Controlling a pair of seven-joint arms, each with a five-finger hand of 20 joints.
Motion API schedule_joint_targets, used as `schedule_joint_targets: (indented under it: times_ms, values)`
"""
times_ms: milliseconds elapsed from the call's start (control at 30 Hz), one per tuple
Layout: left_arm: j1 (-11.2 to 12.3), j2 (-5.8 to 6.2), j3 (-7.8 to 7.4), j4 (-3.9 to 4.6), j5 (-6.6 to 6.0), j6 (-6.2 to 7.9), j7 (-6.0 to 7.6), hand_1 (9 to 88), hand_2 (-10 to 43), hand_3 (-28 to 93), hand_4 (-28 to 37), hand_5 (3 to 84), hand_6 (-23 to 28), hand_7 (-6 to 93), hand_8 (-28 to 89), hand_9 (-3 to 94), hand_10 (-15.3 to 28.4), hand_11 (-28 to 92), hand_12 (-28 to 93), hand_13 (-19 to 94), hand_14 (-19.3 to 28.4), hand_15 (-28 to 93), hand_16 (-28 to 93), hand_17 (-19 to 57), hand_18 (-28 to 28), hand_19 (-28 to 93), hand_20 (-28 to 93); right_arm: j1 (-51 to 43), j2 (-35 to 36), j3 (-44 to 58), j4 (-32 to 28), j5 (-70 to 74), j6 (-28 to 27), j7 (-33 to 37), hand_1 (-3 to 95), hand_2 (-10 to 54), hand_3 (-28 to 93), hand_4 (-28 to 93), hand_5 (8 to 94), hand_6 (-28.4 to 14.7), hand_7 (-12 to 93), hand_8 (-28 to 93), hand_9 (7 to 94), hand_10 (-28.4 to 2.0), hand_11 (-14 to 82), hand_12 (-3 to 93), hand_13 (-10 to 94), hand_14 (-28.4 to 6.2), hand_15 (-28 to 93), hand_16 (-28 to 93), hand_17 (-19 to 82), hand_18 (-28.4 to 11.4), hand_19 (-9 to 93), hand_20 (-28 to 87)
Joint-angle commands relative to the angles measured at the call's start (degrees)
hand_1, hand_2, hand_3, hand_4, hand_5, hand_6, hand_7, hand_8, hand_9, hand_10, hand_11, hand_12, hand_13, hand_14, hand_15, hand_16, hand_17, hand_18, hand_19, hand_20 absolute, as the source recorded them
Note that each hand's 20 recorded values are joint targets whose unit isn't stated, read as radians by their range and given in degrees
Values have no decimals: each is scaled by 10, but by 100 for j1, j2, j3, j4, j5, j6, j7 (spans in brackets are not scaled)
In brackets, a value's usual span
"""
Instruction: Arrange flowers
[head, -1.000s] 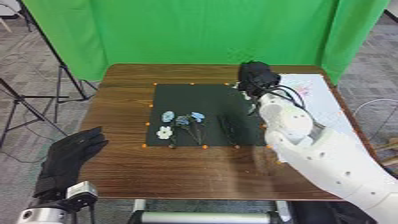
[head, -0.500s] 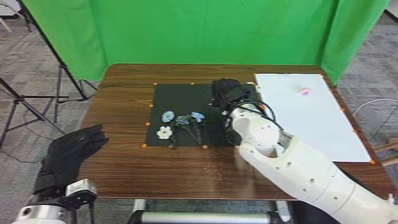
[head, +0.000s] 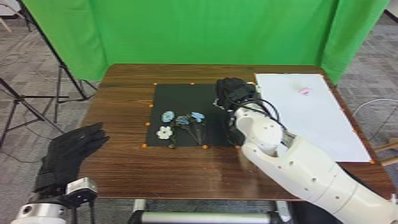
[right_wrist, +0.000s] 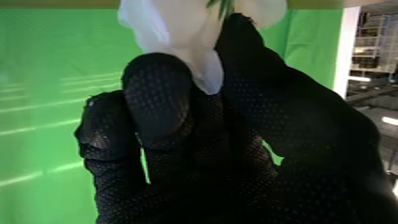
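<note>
My right hand (head: 233, 91) is closed on a white flower (right_wrist: 173, 30): in the right wrist view my thumb (right_wrist: 253, 60) presses against the petals from one side, and a fingertip (right_wrist: 156, 70) meets them from the other, so the flower is pinched between the two. The petals come down between thumb and finger to a narrow tip, and a bit of green shows among them. Another finger bends in beside the pinching one, a little apart from the petals. I hold this hand over the right part of the black mat (head: 211, 95), near its far edge, and my right arm (head: 306, 167) slants up to it from the bottom right corner of the head view, crossing the surface (head: 169, 172). My left hand (head: 67, 155) lies off at the left edge of the surface, fingers nearly closed, pointing forward, with nothing in them. On the left part of the mat, three blue flowers (head: 182, 120) sit in a close row, with a small white flower (head: 164, 132) just nearer to me. To the right of the mat is a white sheet (head: 324, 122), and a pink flower (head: 305, 91) rests on its far part.
</note>
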Motion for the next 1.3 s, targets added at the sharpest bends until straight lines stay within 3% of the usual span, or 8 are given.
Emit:
schedule_joint_targets:
  times_ms: [33, 267, 500, 800, 967, 1067, 1233, 1300]
  values:
    - [23, -71, -20, 16, 64, -101, -106, 288, 61, 834, -106, 496, 152, 150, -89, 407, 220, 363, 97, 280, 281, 586, -116, -92, 214, 569, 143, -239, -137, 183, -259, 44, -501, -38, 488, -95, 793, -282, 695, -10, 256, -30, 772, -90, 151, 306, 685, -46, 683, 270, 409, -171, 932, 274]
    - [58, -93, -33, 5, 76, -105, -116, 289, 61, 834, -106, 496, 151, 151, -89, 406, 221, 363, 96, 280, 281, 585, -116, -92, 215, 570, 144, -362, -37, 301, -559, 137, -1012, 25, 423, -95, 841, -283, 643, -17, 215, -124, 661, -136, 279, 177, 633, -64, 703, 249, 370, -179, 932, 250]
    - [121, -129, -57, -21, 93, -92, -142, 289, 61, 834, -104, 497, 151, 152, -89, 406, 221, 363, 96, 280, 280, 584, -116, -92, 215, 569, 143, -283, 55, 327, -700, 220, -1151, 90, 421, -95, 847, -283, 590, -35, 210, -137, 589, -159, 264, 170, 583, -76, 716, 248, 346, -183, 932, 236]
    - [207, -6, -15, -27, -21, 31, -15, 291, 58, 836, -98, 496, 151, 152, -90, 407, 220, 362, 97, 282, 281, 585, -116, -93, 215, 569, 143, -185, -24, 564, -786, 727, -1867, 463, 400, -95, 871, -283, 520, -70, 178, -119, 476, -202, 216, 167, 515, -112, 755, 204, 319, -194, 932, 250]
    - [256, -79, -38, -39, 15, -5, -49, 291, 58, 835, -96, 496, 150, 153, -89, 407, 220, 361, 97, 283, 281, 586, -116, -93, 215, 569, 143, -288, -74, 740, -911, 932, -2246, 526, 386, -95, 886, -283, 501, -83, 165, -114, 442, -217, 188, 167, 497, -129, 772, 170, 305, -199, 932, 270]
    - [316, 81, 2, -41, -117, 116, 81, 291, 57, 834, -96, 496, 150, 153, -89, 408, 221, 362, 97, 283, 281, 587, -116, -93, 215, 569, 144, -328, -137, 843, -984, 1146, -2479, 577, 383, -95, 892, -283, 484, -92, 156, -112, 417, -226, 180, 168, 476, -139, 778, 160, 294, -203, 932, 272]
    - [346, 176, 46, -37, -203, 196, 161, 291, 56, 835, -96, 496, 150, 153, -90, 408, 220, 361, 97, 283, 282, 588, -116, -93, 215, 569, 144, -305, -210, 952, -1065, 1658, -2517, 804, 383, -95, 894, -283, 466, -104, 146, -105, 396, -237, 165, 168, 460, -148, 788, 146, 282, -207, 932, 271]
    - [357, 135, 42, -42, -181, 181, 144, 291, 56, 834, -96, 496, 150, 153, -89, 408, 220, 362, 97, 283, 282, 588, -116, -93, 215, 568, 144, -249, -174, 916, -1063, 1622, -2375, 769, 383, -95, 892, -283, 464, -107, 144, -103, 391, -238, 162, 169, 457, -150, 790, 142, 281, -208, 932, 271]
